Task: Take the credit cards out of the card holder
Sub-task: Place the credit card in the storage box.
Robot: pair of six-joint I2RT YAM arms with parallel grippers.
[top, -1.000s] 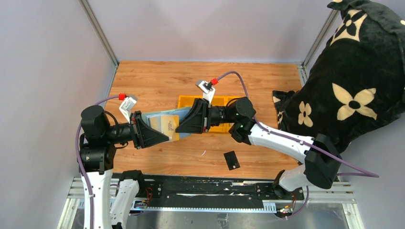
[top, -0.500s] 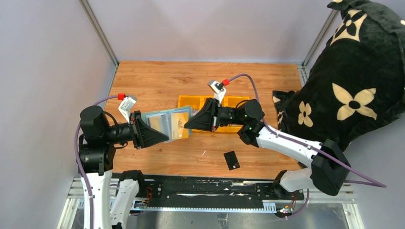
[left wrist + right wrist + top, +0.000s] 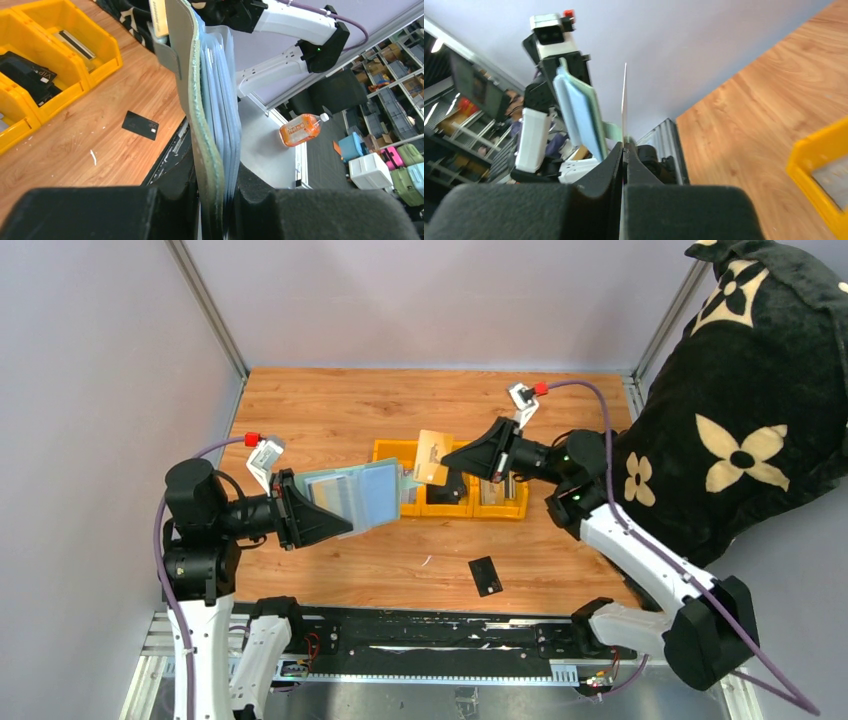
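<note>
My left gripper [image 3: 338, 518] is shut on the card holder [image 3: 355, 496], a pale grey-green wallet with blue inner pockets, held up edge-on off the table. In the left wrist view the holder [image 3: 210, 100] is clamped between my jaws. My right gripper [image 3: 452, 456] is shut on a tan credit card [image 3: 432, 456], held in the air above the yellow bins and clear of the holder. The right wrist view shows that card [image 3: 624, 100] edge-on above my closed fingertips. A black credit card [image 3: 485, 575] lies flat on the table near the front; it also shows in the left wrist view [image 3: 141, 125].
A row of yellow bins [image 3: 400, 452] stands mid-table; the middle bin holds black items [image 3: 27, 80] and the right one a grey strip [image 3: 75, 44]. A big black plush cloth with cream flowers [image 3: 740, 420] fills the right side. Walls enclose left and back.
My right gripper pulled the tan card out of the card holder and moved right and back with it, over the yellow bins. My left gripper kept hold of the holder, nearly still.
</note>
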